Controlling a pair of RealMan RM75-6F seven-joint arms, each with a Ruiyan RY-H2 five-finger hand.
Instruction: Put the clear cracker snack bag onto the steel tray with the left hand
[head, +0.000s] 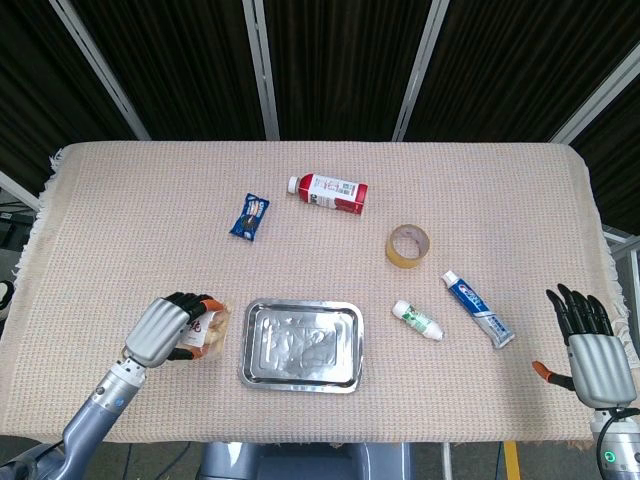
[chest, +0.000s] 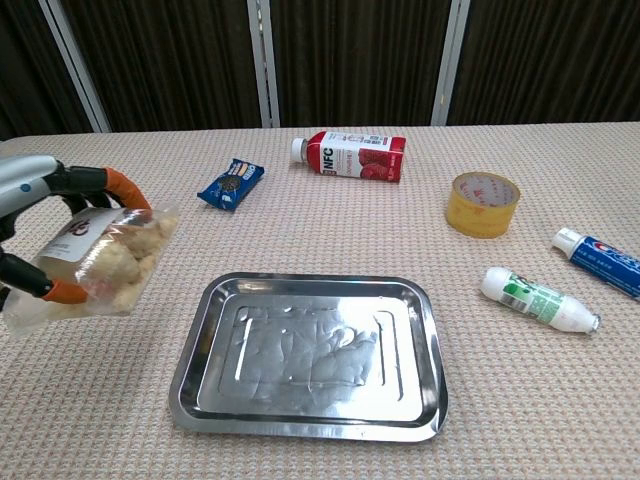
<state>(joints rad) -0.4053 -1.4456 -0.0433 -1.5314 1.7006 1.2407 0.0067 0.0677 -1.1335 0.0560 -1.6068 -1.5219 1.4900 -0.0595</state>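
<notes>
My left hand (head: 165, 330) grips the clear cracker snack bag (chest: 100, 260), lifted off the cloth just left of the steel tray (head: 300, 344). In the chest view the left hand (chest: 30, 225) shows at the left edge, fingers wrapped over the top and bottom of the bag, whose lower edge hangs beside the tray's (chest: 310, 355) left rim. In the head view the bag (head: 212, 325) peeks out past the fingers. The tray holds nothing. My right hand (head: 590, 345) hovers open, fingers spread, at the table's near right corner.
A red juice bottle (head: 328, 192) lies on its side at the back, with a blue snack packet (head: 249, 215) to its left. A tape roll (head: 408, 246), a small white bottle (head: 417, 320) and a toothpaste tube (head: 478, 308) lie right of the tray.
</notes>
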